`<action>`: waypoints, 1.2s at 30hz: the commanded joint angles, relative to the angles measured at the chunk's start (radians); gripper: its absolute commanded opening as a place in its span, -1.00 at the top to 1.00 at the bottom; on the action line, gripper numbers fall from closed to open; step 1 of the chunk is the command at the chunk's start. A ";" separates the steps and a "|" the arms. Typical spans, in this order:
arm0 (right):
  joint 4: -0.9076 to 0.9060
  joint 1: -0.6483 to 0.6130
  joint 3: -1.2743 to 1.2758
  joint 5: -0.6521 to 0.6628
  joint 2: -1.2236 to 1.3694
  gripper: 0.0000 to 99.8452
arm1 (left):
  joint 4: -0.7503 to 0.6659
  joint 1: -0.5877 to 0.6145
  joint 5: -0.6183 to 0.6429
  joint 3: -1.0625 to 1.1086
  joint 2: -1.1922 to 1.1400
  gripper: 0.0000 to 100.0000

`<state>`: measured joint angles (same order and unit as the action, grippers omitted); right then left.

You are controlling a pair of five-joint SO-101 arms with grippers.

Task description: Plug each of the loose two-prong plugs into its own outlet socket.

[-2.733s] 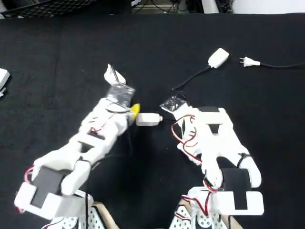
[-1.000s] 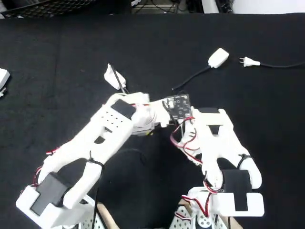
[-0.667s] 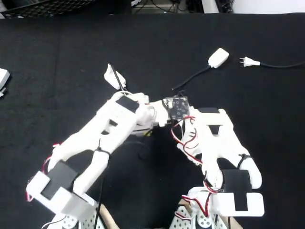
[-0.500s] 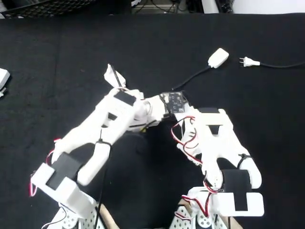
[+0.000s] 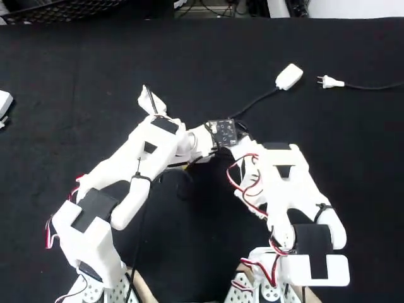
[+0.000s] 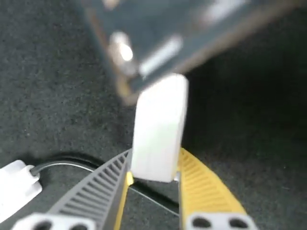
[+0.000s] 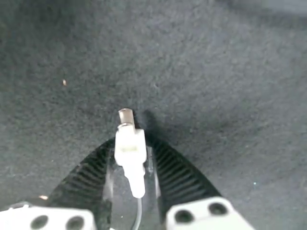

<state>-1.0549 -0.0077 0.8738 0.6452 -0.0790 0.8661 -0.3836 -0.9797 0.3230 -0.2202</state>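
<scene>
My left gripper (image 6: 156, 160) is shut on a white outlet socket (image 6: 159, 122), held between its grey and yellow fingers. In the high view this socket (image 5: 199, 139) sits at the table's middle, right beside the right arm's wrist board (image 5: 224, 131). My right gripper (image 7: 133, 146) is shut on a small white connector, its metal tip pointing away over the black cloth. A second white socket (image 5: 289, 76) on a black cable lies at the far right, with a loose white plug (image 5: 329, 81) next to it.
A white piece on a cable (image 5: 151, 100) lies just beyond the left arm, and shows as a white block (image 6: 14, 189) in the left wrist view. Another white object (image 5: 3, 104) pokes in at the table's left edge. Black cloth (image 5: 76, 69) covers the table.
The left arm has turned its gripper and lowered it to the socket. Its elbow moved to the right. The right wrist board stayed where it was.
</scene>
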 commanded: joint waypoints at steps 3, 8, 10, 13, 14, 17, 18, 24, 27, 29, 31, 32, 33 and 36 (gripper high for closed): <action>0.051 0.011 -0.005 -0.014 -0.005 0.97 | 0.014 0.005 -0.005 -0.030 0.060 0.89; 0.051 0.011 -0.005 -0.014 -0.005 0.97 | 0.058 -0.013 -0.008 -0.030 0.081 0.94; 0.051 0.011 -0.005 -0.014 -0.005 0.97 | 0.091 -0.012 -0.009 -0.030 0.083 0.94; 0.051 0.011 -0.005 -0.014 -0.005 0.97 | 0.170 0.002 -0.009 -0.030 0.091 0.94; 0.051 0.011 -0.005 -0.014 -0.005 0.97 | 0.201 0.008 -0.009 -0.030 0.098 0.94; 0.051 0.011 -0.005 -0.014 -0.005 0.97 | 0.299 0.031 -0.011 -0.028 0.132 0.94; 0.051 0.011 -0.005 -0.014 -0.005 0.97 | 0.334 0.042 -0.015 -0.028 0.146 0.94; 0.051 0.011 -0.005 -0.014 -0.005 0.97 | 0.549 0.148 -0.137 0.004 0.253 0.95; 0.051 0.011 -0.005 -0.014 -0.005 0.97 | 0.597 0.206 -0.203 0.097 0.322 0.95; 0.051 0.011 -0.005 -0.014 -0.005 0.97 | 0.614 0.234 -0.258 0.182 0.370 0.95; 0.051 0.011 -0.005 -0.014 -0.005 0.97 | 0.617 0.252 -0.299 0.263 0.419 0.95; 0.051 0.011 -0.005 -0.014 -0.005 0.97 | 0.617 0.260 -0.313 0.303 0.442 0.94; 0.051 0.011 -0.005 -0.014 -0.005 0.97 | 0.617 0.266 -0.324 0.340 0.462 0.94; 0.051 0.011 -0.005 -0.014 -0.005 0.97 | 0.617 0.266 -0.390 0.437 0.517 0.94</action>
<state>-1.0549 -0.0077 0.8738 0.6452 -0.0790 1.4707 -0.1289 -1.3034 0.7035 0.2232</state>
